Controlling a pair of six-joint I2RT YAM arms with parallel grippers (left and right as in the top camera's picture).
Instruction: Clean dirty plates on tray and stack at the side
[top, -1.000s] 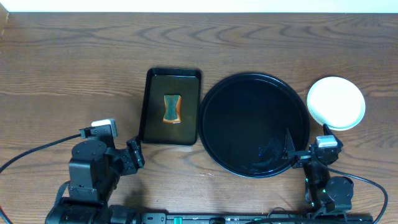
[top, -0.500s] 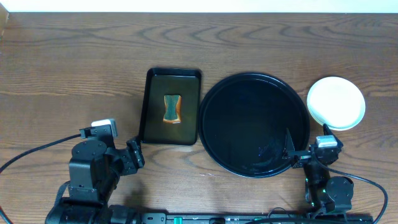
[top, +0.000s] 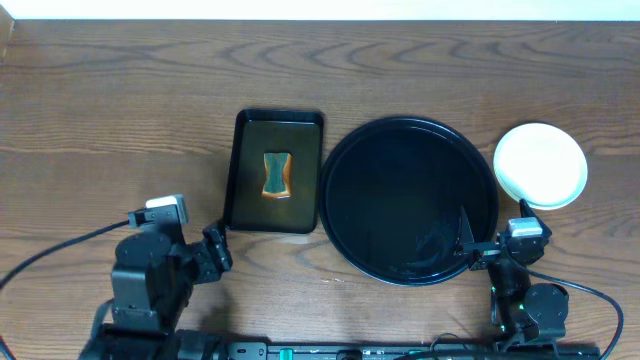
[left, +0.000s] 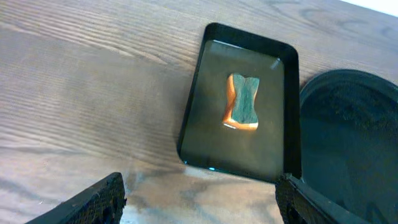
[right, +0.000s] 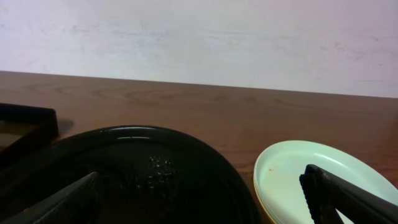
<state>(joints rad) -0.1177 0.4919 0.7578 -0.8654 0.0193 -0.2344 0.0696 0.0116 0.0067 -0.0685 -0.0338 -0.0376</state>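
Observation:
The plates (top: 540, 165) sit stacked on the wood to the right of the tray (top: 345, 165). A pale mint plate (right: 323, 177) is on top, with a yellow rim (right: 257, 198) showing under it and a tiny orange speck near its left edge. The round black tray holds no plate, only a faint wet patch. My right gripper (top: 493, 226) is open at the tray's near right edge, one finger over the tray (right: 143, 132) and the other over the stack. At the near left, my left gripper (top: 213, 250) hangs open over bare wood, empty (left: 202, 205).
A rectangular black tray (top: 246, 170) with an orange-and-green sponge (top: 276, 173) lies just left of the round tray. In the left wrist view the sponge (left: 243, 102) is ahead of the fingers. Cables trail along the near edge. A pale wall stands behind the table.
The left arm has hardly moved. The right arm, the plates and both trays have not moved.

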